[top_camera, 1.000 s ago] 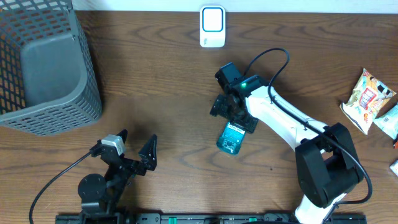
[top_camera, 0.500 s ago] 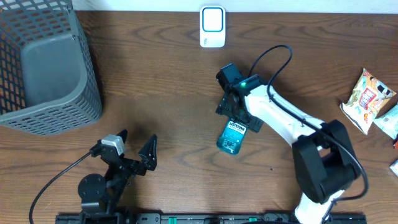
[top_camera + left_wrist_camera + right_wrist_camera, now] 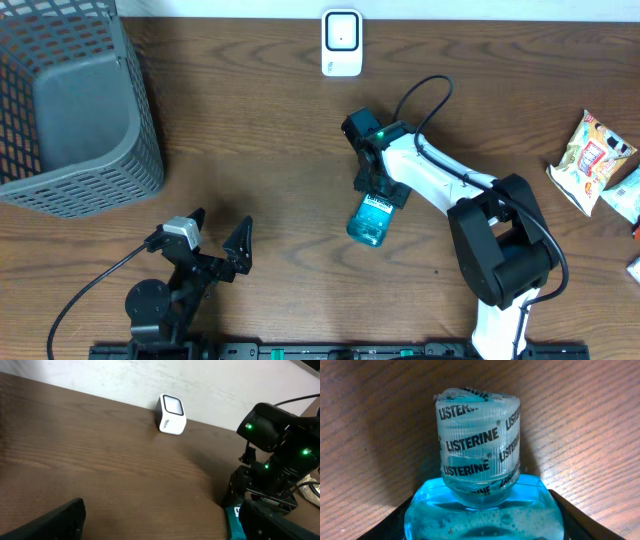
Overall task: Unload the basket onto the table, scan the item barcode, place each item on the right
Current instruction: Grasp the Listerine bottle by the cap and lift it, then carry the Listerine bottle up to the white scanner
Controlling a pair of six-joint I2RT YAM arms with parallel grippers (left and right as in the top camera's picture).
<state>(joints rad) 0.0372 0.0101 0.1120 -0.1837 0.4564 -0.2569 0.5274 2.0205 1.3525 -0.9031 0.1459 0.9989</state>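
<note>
My right claw (image 3: 376, 194) straddles the bottle (image 3: 370, 222), cap toward my wrist, base toward the near tabletop edge; the jaws most likely pinch it.

Overhead, the right gripper (image 3: 378, 189) covers the cap of the Listerine bottle (image 3: 368, 222) (jaw contact is probably unreadable there); the right wrist view's bottom edge cuts off its body.

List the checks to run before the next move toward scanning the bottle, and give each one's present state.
1. Right tool straddles bottle at its cap end: ok.
2. Grip closed firmly: most likely.
3. Barcode found on bottle: cannot tell.
4. Scanner upright, window uncovered: ok.
5. Left tool open, away from bottle: ok.
</note>
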